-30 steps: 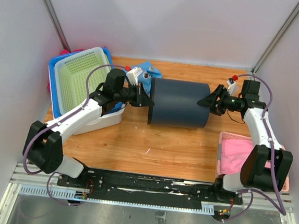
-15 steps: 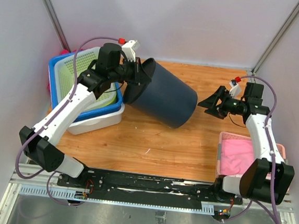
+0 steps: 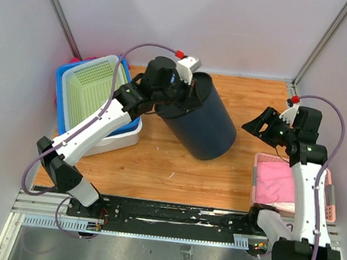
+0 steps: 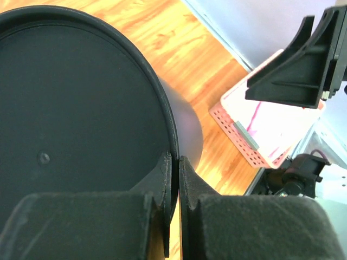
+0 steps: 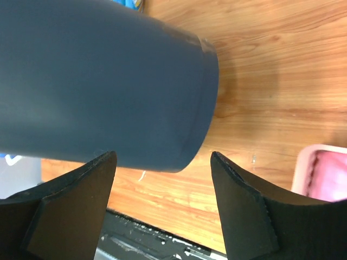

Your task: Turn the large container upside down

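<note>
Left pincer [image 4: 174, 162]: shut tight on the edge of the large container [image 3: 207, 124], one finger inside the lip and one outside, at its raised end. The wrist view shows a flat dark disc with a small centre nub past the lip. It looks to be the inside floor, so this end is judged to be the open mouth. The container is tilted on the counter [image 3: 176, 167], just beside the green basket [image 3: 95, 89]. Its long axis slopes from the gripped end, nearest the basket, down to a lower end that points away from the basket and toward the arm bases. That lower end looks to be resting on the wood by one edge. Right pincer [image 3: 260, 124]: jaws wide apart, holding nothing. It sits on the side of the container away from the basket and near the lower end, but is not touching it. Judgement: the left arm holds up the raised end, and the turn depends on bringing the raised end over the lower one until the axis is upright. The right arm is placed to steady the wall if it slips.
</note>
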Motion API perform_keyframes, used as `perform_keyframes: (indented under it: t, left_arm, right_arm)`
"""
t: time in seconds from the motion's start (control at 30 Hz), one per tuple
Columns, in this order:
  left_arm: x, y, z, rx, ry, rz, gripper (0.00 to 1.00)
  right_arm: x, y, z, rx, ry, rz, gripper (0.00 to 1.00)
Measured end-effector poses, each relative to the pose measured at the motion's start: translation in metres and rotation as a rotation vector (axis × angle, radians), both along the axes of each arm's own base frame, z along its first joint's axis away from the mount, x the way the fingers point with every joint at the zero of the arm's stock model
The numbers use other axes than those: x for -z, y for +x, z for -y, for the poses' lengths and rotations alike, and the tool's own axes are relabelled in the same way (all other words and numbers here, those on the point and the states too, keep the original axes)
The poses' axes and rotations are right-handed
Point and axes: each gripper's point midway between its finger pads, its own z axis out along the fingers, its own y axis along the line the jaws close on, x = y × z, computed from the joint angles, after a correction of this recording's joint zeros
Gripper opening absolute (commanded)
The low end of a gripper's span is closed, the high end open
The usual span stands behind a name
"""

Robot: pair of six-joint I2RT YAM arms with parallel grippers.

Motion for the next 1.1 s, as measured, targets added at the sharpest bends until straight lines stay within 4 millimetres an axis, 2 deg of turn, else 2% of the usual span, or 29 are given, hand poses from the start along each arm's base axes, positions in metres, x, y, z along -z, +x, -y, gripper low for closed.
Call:
perform_keyframes:
  t: [0.17,0.2,0.4,0.47,0.53,0.63,0.83,0.93,1.1]
  left_arm:
    - [0.006,-0.023,0.044,0.107,0.019,0.032,0.01]
    - [0.007,-0.028,0.051,0.126,0.020,0.033,0.05]
    - [0.022,-0.056,0.074,0.216,0.030,0.003,0.49]
    - [0.028,-0.063,0.079,0.238,0.039,-0.011,0.62]
    - [0.033,-0.069,0.084,0.255,0.044,-0.029,0.69]
    - [0.035,-0.072,0.085,0.262,0.046,-0.040,0.79]
    - [0.025,-0.070,0.077,0.222,0.037,-0.032,0.88]
    - [0.008,-0.069,0.065,0.171,0.023,-0.007,0.89]
    - [-0.034,-0.067,0.032,0.058,-0.030,0.065,0.89]
  right_arm:
    - [-0.018,-0.014,0.019,0.117,-0.085,0.056,0.69]
    - [-0.024,-0.016,0.022,0.140,-0.096,0.065,0.68]
    - [-0.072,-0.027,0.036,0.255,-0.119,0.094,0.64]
    - [-0.082,-0.029,0.038,0.271,-0.119,0.095,0.62]
    - [-0.085,-0.030,0.038,0.275,-0.118,0.088,0.60]
    - [-0.079,-0.030,0.038,0.267,-0.118,0.056,0.60]
    - [-0.058,-0.019,0.033,0.184,-0.167,-0.024,0.60]
    - [-0.046,-0.015,0.027,0.116,-0.215,-0.064,0.59]
    - [-0.031,-0.014,0.030,0.087,-0.301,-0.120,0.55]
